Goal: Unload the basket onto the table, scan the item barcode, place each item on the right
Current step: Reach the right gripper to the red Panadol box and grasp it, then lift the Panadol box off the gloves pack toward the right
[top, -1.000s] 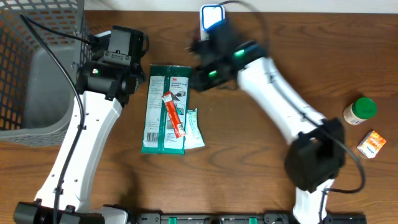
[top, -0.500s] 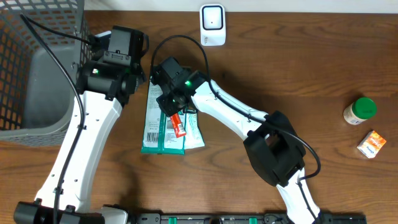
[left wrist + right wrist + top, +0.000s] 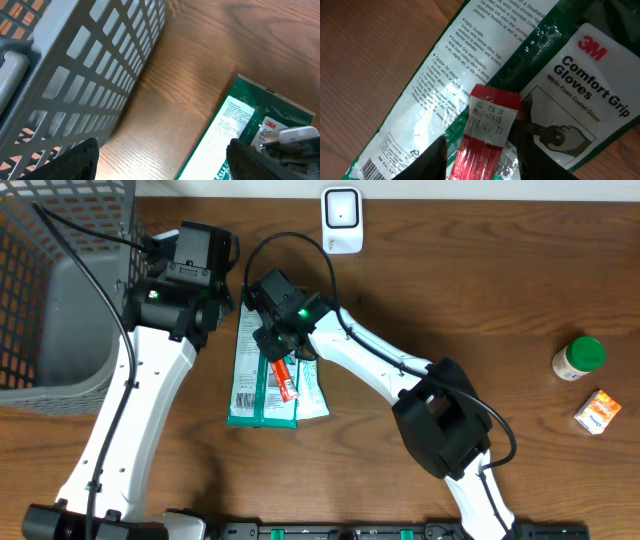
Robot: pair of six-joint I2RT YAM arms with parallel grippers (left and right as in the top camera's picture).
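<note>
The red sachet (image 3: pixel 487 125) is lying on the glove pack (image 3: pixel 580 65), looking light, limp and slick. The right gripper (image 3: pixel 482 156) is straddling its crimped end, fingers spread; pinching there seems best. The left gripper (image 3: pixel 172 160) is gaping, empty.

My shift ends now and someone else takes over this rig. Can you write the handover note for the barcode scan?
The left end effector is open and empty, over the table between the basket and the gloves pack.
The right end effector is open, with a finger on either side of the red stick packet, which lies flat on the gloves pack.
Done: right arm placed over the packet.
Left: close, lift, show the barcode to the white scanner at the far edge.
</note>
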